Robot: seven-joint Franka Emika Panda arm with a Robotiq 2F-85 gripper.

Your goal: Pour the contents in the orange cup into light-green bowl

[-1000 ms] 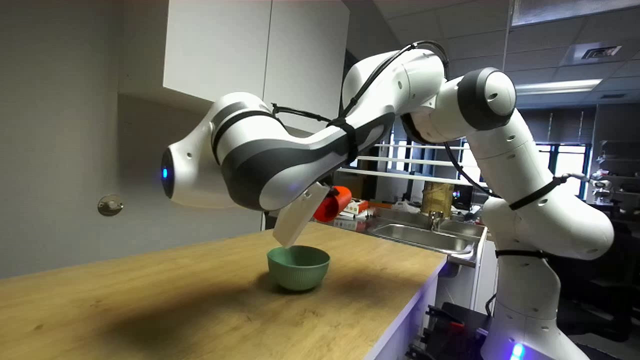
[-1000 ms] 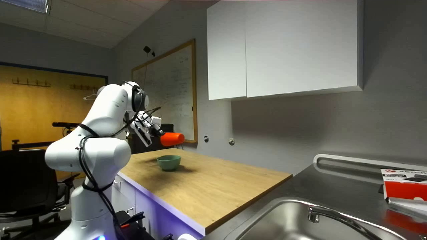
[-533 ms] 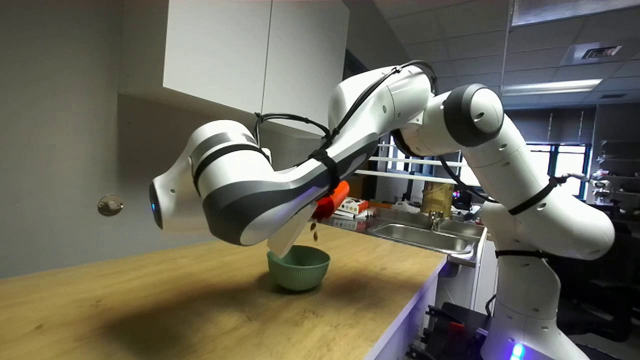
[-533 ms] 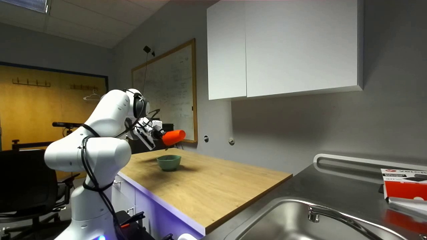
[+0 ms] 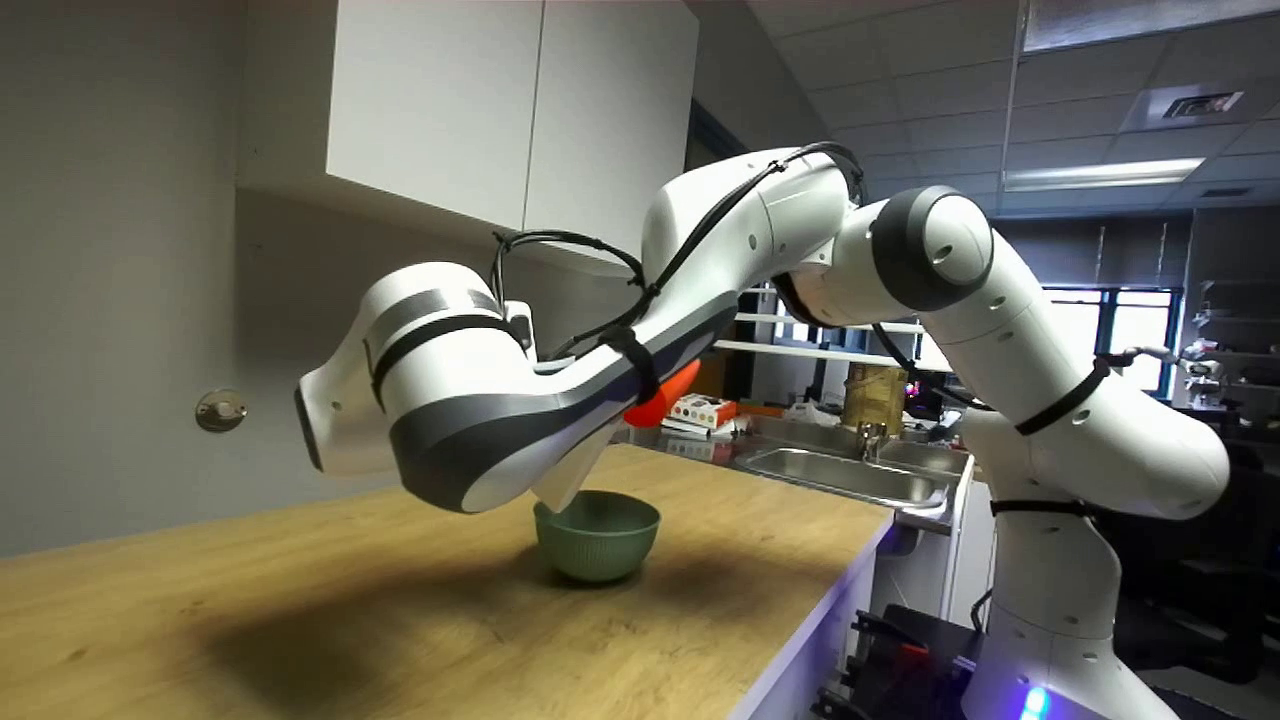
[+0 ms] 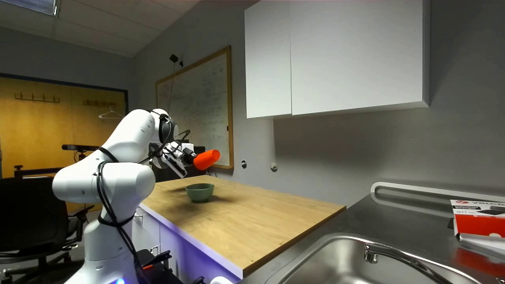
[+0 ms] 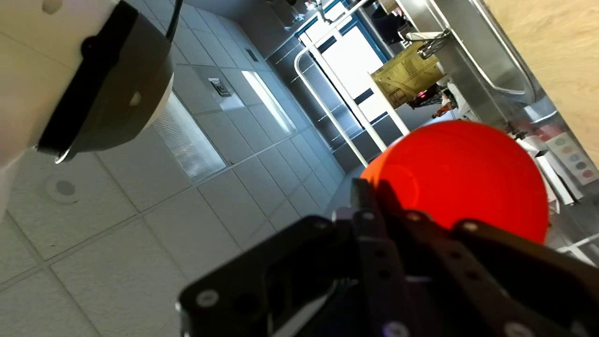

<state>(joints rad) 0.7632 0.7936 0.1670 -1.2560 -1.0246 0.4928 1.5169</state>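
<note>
In the wrist view the gripper (image 7: 374, 189) is clamped on the wall of the orange cup (image 7: 468, 178), whose red inside shows. In an exterior view the cup tilts, its end away from the gripper raised; below the cup, the light-green bowl (image 6: 199, 193) stands on the wooden counter (image 6: 260, 221). In an exterior view the forearm (image 5: 590, 390) hides part of the cup; the sink (image 5: 840, 478) lies to the cup's right.

Red-orange cylindrical plastic cup (image 6: 207, 159); round ribbed green bowl (image 5: 597, 550).
Cup tilts mouth-down above bowl; bowl upright on wood-grained countertop (image 6: 256, 225).
</note>
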